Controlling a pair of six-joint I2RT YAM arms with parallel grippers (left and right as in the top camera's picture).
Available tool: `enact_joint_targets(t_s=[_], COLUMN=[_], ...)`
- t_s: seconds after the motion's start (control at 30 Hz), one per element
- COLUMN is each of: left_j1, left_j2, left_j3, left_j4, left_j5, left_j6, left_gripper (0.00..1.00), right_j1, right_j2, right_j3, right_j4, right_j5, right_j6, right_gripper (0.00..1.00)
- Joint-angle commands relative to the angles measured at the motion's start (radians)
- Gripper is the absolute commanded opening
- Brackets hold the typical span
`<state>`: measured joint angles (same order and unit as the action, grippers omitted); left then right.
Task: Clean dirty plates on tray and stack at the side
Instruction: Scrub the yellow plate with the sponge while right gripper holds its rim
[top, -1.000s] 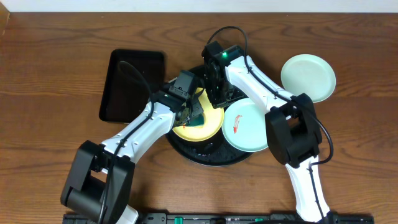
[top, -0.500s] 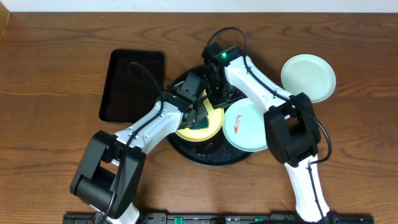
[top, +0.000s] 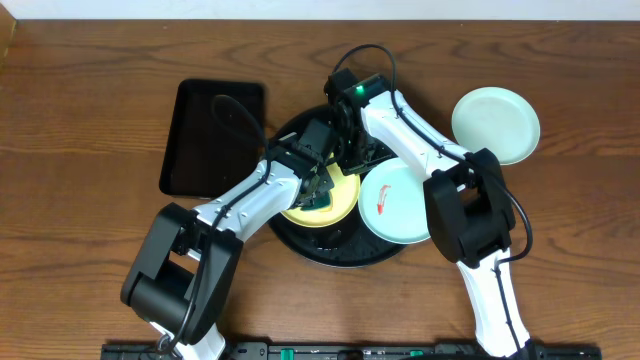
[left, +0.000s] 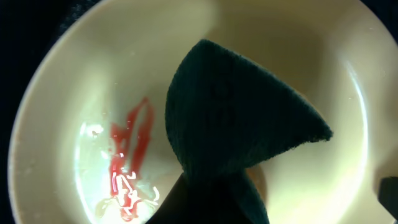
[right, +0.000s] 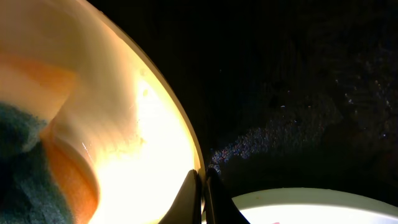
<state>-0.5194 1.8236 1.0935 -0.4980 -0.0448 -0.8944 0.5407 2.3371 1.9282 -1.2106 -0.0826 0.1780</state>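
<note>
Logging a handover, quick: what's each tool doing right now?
Left tool: closed, holding the teal sponge on the yellow plate.
Right tool: closed, pinching the yellow plate's rim.

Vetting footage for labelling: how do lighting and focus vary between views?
Overhead: even, sharp. Left wrist: soft close-up, dark teal sponge shadowed, glints on the red smear. Right wrist: round yellow plate blown out, round black tray lost in darkness.
</note>
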Motion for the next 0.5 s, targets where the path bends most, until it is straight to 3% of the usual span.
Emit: enact_joint_targets(t_s=[0.0, 0.47], left_j1=[0.039, 0.117], left_j2=[0.056, 0.036], left_j3=[-0.039, -0.031], left_j4=[-0.074, -0.161], left_j5=[-0.151, -0.170], left_j6=[-0.006, -0.006], left_gripper=[0.07, 0.07], right_j1=[-0.003, -0.003], right_j2=[0.005, 0.005], right_j3=[0.005, 0.005], right_j4=[-0.005, -0.006], right_j5=[0.015, 0.027], right_j6=[-0.011, -0.011], right_gripper=[0.01, 0.01])
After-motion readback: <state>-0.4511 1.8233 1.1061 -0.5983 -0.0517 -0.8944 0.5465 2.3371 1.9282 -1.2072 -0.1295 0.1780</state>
